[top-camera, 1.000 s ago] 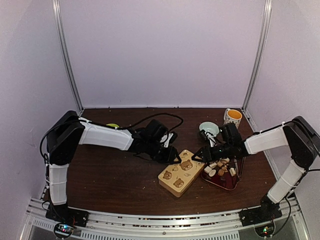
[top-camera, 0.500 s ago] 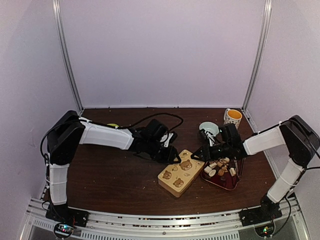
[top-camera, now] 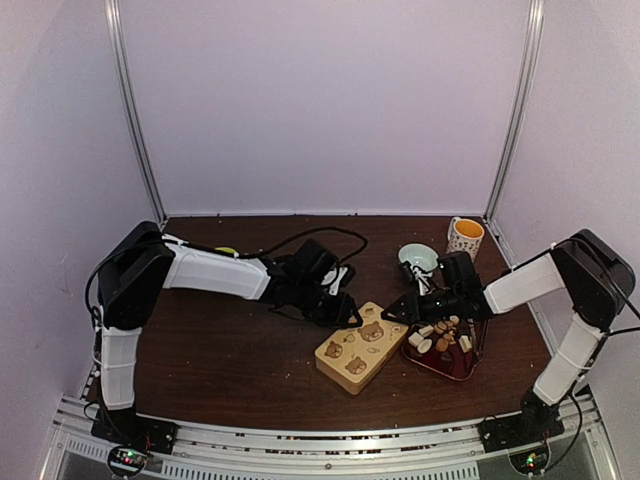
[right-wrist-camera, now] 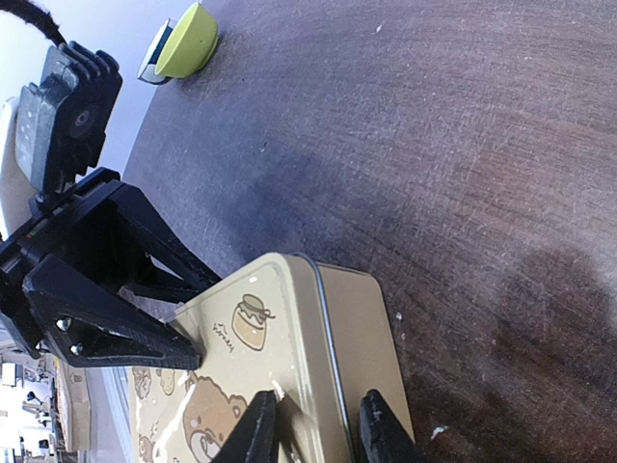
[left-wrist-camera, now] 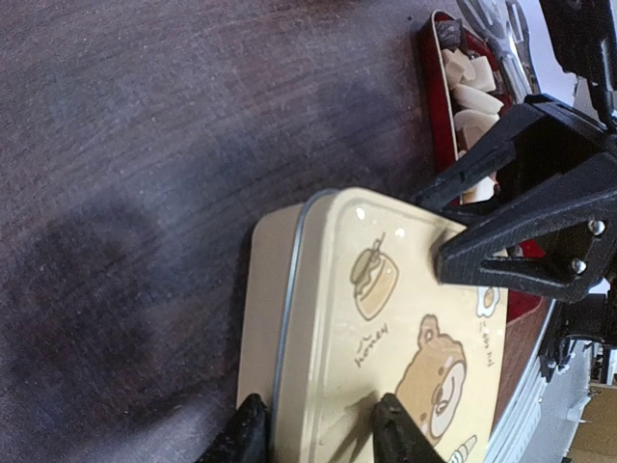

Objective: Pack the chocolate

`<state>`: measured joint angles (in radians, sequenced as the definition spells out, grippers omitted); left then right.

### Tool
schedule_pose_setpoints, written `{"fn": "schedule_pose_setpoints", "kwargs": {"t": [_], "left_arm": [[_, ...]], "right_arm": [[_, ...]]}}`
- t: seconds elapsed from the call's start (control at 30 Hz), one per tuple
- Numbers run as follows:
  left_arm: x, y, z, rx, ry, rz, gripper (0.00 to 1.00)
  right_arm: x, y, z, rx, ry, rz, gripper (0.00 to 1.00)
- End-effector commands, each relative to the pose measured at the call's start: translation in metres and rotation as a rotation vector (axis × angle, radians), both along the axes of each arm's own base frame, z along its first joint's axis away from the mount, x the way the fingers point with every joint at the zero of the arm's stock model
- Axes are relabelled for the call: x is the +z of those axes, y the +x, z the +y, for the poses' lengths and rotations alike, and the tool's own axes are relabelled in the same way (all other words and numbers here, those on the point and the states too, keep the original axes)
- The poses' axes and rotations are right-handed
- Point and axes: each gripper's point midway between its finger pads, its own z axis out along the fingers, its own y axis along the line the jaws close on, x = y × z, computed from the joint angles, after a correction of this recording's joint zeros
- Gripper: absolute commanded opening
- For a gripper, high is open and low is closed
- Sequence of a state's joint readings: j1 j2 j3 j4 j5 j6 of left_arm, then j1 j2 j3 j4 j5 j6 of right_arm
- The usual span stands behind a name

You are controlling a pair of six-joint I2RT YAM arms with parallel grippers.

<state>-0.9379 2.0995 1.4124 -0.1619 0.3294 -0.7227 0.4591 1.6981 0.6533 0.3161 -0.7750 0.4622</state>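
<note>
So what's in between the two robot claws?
The tan bear tin: the left gripper and right gripper each straddle its rim from opposite sides, shown in both wrist views.

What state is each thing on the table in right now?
Tin: lid on, lying flat.
Chocolate: loose in the tray, not packed.
Tray: lying flat, holding the chocolate.
Mug: upright.
Pale bowl: upright.
Green bowl: upright.
Left tool: astride one end of the tin.
Right tool: astride the tin's other end; grip unclear.
</note>
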Motion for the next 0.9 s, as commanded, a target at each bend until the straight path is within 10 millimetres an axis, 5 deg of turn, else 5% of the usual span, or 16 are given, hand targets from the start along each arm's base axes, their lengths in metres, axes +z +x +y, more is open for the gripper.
{"fn": "schedule_pose_setpoints", "kwargs": {"t": [0.0, 0.3, 0.7, 0.87], "left_arm": [[-0.041, -0.010, 0.015, 0.000, 0.123, 0.033, 0.36], [-0.042, -0.009, 0.015, 0.001, 0.127, 0.024, 0.36], [-0.002, 0.008, 0.017, 0.013, 0.162, -0.076, 0.40], [0.032, 0.015, 0.018, 0.025, 0.146, -0.136, 0.44]], "right_arm": [[-0.057, -0.040, -0.015, -0.022, -0.119, 0.211, 0.25], [-0.049, -0.035, -0.019, -0.049, -0.133, 0.186, 0.27], [0.010, -0.003, -0.027, -0.101, -0.224, 0.025, 0.33], [0.028, 0.007, -0.037, -0.147, -0.280, -0.031, 0.36]]}}
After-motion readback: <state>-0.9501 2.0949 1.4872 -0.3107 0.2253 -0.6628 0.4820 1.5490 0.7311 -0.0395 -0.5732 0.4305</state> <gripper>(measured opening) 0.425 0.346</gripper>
